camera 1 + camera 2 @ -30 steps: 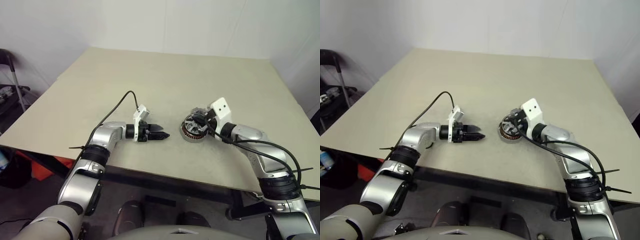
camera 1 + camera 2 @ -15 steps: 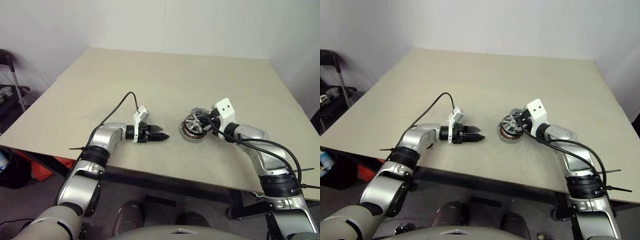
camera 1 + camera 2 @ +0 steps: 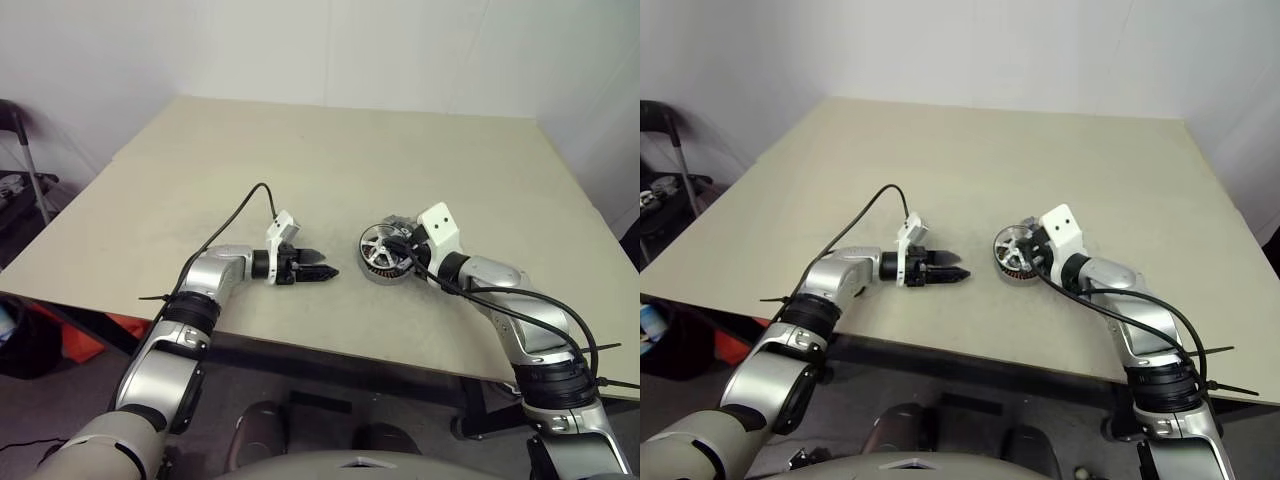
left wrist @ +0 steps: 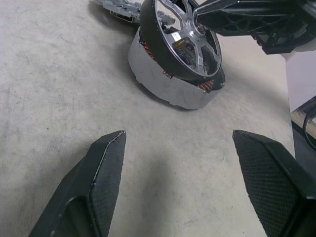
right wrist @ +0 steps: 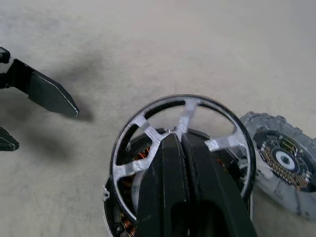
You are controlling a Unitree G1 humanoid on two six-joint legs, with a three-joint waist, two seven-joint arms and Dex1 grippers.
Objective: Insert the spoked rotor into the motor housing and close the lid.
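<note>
The motor housing (image 4: 168, 89), a silver disc with copper coils, lies on the table (image 3: 350, 150) right of centre. On top of it sits the spoked rotor (image 5: 143, 123), with a dark rim and silver spokes, tilted so that one side is raised. My right gripper (image 5: 180, 138) is shut, its tips against the rotor's hub. The lid (image 5: 284, 158), a grey round cap, lies flat just behind the housing and touches it. My left gripper (image 4: 180, 143) is open and low over the table a short way left of the housing, pointing at it with nothing between its fingers.
The table's front edge runs close below both arms (image 3: 330, 345). A black cable (image 3: 240, 205) loops over my left forearm. A dark chair and a stand (image 3: 20, 150) are on the floor beyond the table's left edge.
My right gripper has come a little to the left and lower onto the rotor, after drawing back slightly. The left arm has not moved.
</note>
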